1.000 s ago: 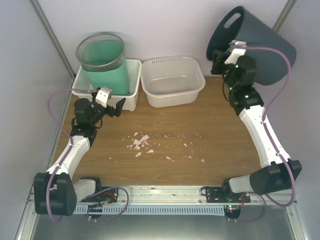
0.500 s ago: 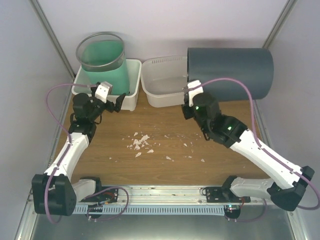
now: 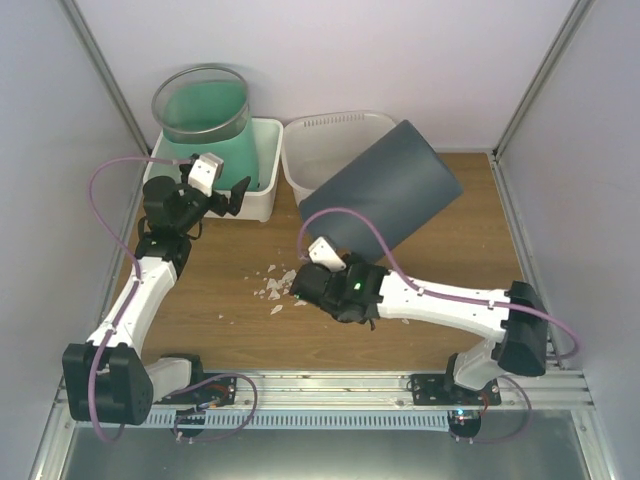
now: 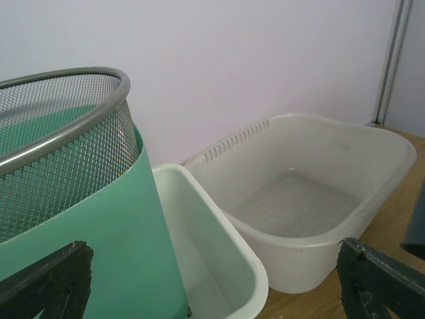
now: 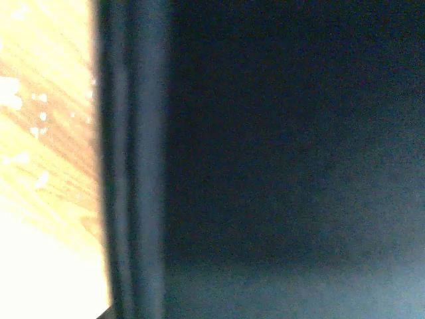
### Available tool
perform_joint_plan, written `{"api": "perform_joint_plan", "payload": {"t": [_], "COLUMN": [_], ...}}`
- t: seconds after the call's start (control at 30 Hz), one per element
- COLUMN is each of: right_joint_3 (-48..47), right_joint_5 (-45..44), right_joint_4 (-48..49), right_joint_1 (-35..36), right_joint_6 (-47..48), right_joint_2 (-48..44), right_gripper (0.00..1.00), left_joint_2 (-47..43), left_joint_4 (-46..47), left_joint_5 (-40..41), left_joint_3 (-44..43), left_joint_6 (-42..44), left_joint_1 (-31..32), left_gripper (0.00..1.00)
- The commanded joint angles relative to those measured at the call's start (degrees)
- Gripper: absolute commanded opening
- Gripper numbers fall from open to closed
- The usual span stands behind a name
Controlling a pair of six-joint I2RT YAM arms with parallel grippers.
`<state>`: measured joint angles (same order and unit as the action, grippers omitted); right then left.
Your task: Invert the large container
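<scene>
1. Slipping is the first worry. The large container [image 3: 385, 190] hangs tilted above the middle of the surface [image 3: 470, 255], neither upright nor yet inverted, and only the right arm [image 3: 440, 300] carries it. The right fingers are hidden at its lower edge in the overhead view, but they are closed tight, and I judge them clamped on its rim. So small a hold on so bulky a tub could twist loose as it turns over.
2. Clipping the clear basin [image 4: 299, 199] is possible. From overhead the container covers part of it, and I cannot tell whether the two touch. A swing toward the back could knock or drag the basin.
3. Landing crooked is another risk. The pale scraps [image 3: 280, 285] lie just beside the right wrist. A rim set down on them, or on the basin's edge, would sit cocked and might tip.
4. Judging height will be hard. The right wrist view is almost all dark wall with a sliver of wood, so the rim could be driven into the surface or trap the fingers beneath it.
5. The left fingers [image 4: 382, 282] stand wide apart and hold nothing. They are near the green bin [image 3: 205, 120] and white tub [image 3: 265, 195], well apart from the container, so they cannot steady it.
</scene>
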<state>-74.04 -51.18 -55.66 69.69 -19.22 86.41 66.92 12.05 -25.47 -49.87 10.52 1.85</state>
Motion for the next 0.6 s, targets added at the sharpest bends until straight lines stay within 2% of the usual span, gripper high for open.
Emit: {"api": "perform_joint_plan", "payload": {"t": [0.0, 0.07, 0.33, 0.57], "right_joint_3": [-1.33, -1.66, -0.74, -2.34], "right_joint_5": [-8.06, -7.69, -3.44, -4.87], "right_joint_4": [-14.78, -19.77, -20.38, -20.37], "right_joint_1": [3.88, 4.77, 5.52, 5.54], "right_joint_6": [-14.44, -21.32, -28.48, -32.66], "right_joint_2": [4.03, 7.73, 16.05, 24.59], "right_gripper": [0.01, 0.01, 0.01, 0.01], "left_joint_2": [0.58, 0.9, 0.95, 0.01], "left_joint_4": [1.08, 1.25, 1.94, 1.88], "left_joint_5": [0.06, 0.04, -0.38, -0.63], "left_joint_3": [-2.24, -2.27, -0.87, 0.35], "left_joint_6": [-0.37, -0.57, -1.91, -1.2], "left_joint_1": [0.26, 0.26, 0.31, 0.34], "left_gripper": [0.99, 0.99, 0.99, 0.99]}}
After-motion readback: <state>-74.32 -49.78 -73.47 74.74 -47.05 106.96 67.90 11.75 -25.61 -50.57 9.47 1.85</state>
